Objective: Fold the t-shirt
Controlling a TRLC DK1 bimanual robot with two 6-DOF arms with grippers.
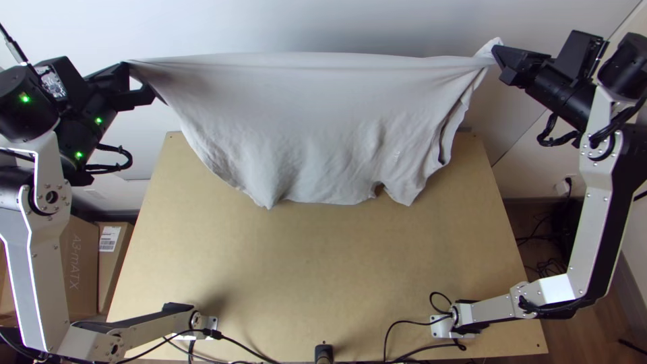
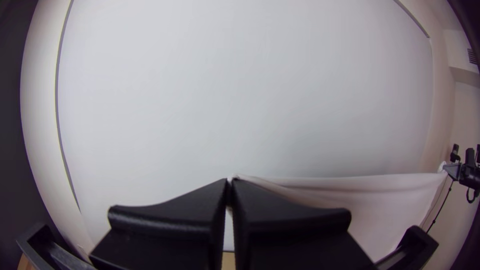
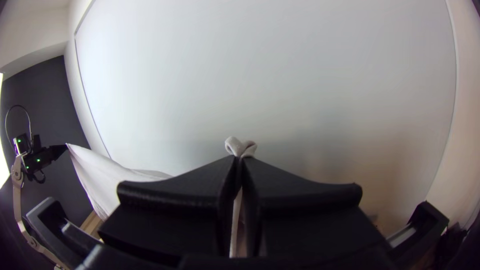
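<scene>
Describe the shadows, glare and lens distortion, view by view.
Top view: a soft shadow on the light wooden table by the left arm's base, shading across the pale grey t-shirt; left wrist view: straight edges of the large white wall panel bow, corners dark; right wrist view: similar bowing, a glaring white strip at the border.

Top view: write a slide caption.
Pale t-shirt hangs stretched between the left end effector and right end effector, lower edge uneven.

Shirt (image 1: 303,121): between left gripper (image 1: 129,66) and right gripper (image 1: 497,52), a top corner in each.
Table (image 1: 303,269): below; left base (image 1: 202,325) and right base (image 1: 445,326) at near corners.
Board (image 1: 269,20): behind shirt.
Boxes (image 1: 79,280): left of table.
Cables (image 1: 552,246): right of table, on floor (image 1: 623,313).
</scene>
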